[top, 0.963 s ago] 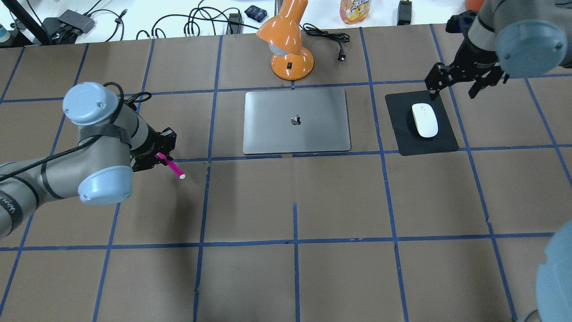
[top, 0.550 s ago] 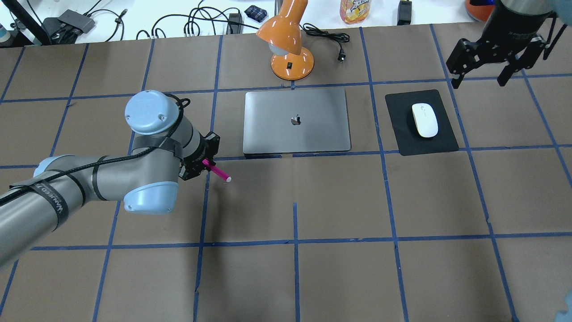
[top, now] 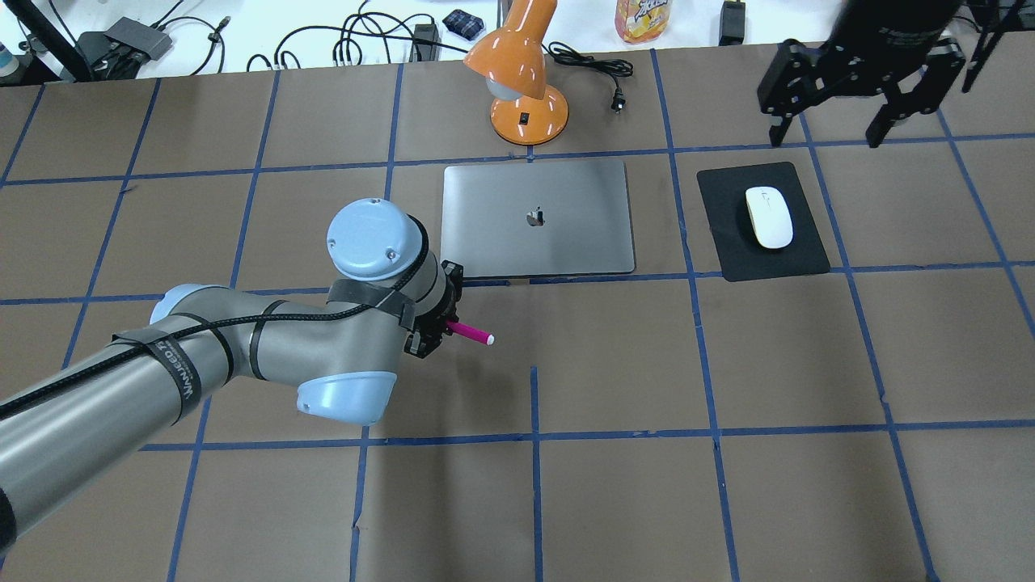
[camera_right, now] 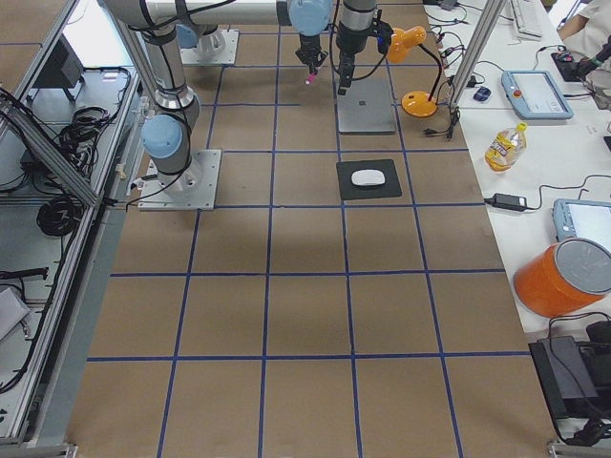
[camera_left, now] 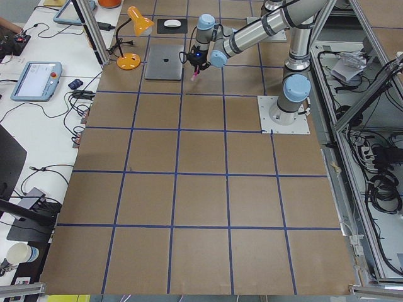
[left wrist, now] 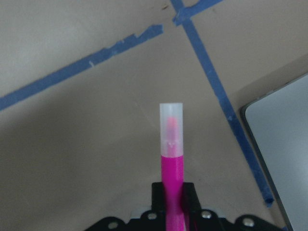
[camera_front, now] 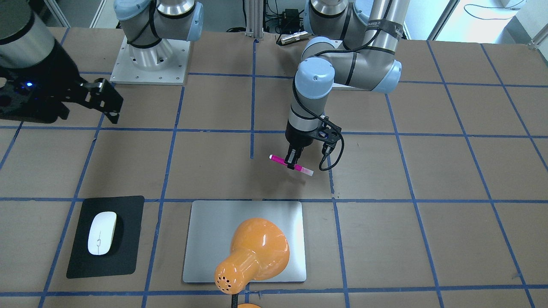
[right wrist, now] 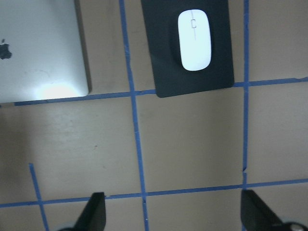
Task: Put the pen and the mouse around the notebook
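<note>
The left gripper has its fingers clamped on the pen, holding it roughly level just off the notebook at its near-left corner, on the robot's side. From overhead only one end of the pen shows, sticking out past the wrist and pointing along the notebook's near edge; the rest is hidden under the arm. The front-facing view shows both ends, one out of each side of the closed fingers, with a faint shadow on the table beneath, so the pen is off the surface. The left wrist camera adds the close detail: magenta barrel between the two finger pads, pale translucent cap at the far end, and a rounded corner of the notebook at that view's right edge, apart from the pen.

The mouse lies on a black mat to the right of the notebook, with a strip of bare table between mat and notebook.

The right gripper hangs beyond the mat's far edge, well to the right of the notebook, fingers spread wide with nothing between them. Its wrist camera looks straight down past both fingertips onto the mouse, the mat and one corner of the notebook.

An orange lamp stands at the notebook's far edge. Overhead it leaves the whole lid and logo visible; in the front-facing view its shade covers the lid's middle.
</note>
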You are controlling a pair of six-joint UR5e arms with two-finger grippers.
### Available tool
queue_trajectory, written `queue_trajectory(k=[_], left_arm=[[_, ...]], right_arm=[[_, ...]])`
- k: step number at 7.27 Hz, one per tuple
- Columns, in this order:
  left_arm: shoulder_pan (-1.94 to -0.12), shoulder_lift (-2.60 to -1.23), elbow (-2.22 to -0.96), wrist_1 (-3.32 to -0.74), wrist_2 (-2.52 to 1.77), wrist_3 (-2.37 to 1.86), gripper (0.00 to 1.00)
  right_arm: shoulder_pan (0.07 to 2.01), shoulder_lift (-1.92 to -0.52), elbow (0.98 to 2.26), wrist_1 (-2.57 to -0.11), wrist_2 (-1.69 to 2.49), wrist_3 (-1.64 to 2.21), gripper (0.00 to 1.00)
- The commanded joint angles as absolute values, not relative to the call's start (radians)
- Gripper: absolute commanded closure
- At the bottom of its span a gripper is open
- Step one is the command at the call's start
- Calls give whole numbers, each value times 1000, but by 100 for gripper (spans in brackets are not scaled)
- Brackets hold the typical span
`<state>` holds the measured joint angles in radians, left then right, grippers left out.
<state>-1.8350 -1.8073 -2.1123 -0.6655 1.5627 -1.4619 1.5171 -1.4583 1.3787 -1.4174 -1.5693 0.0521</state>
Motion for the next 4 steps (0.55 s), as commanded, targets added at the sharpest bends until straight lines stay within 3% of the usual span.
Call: queue_trajectory(k=[1, 4], left_arm=[[-1873, -1838, -2111, -663, 1562, -1593, 100], [-1949, -1864, -2013, -675, 1574, -1705, 100]], right_arm=[[1609, -1460, 1384, -1425, -1569, 201, 0], [1603, -1491, 1454, -1422, -1575, 192, 0]])
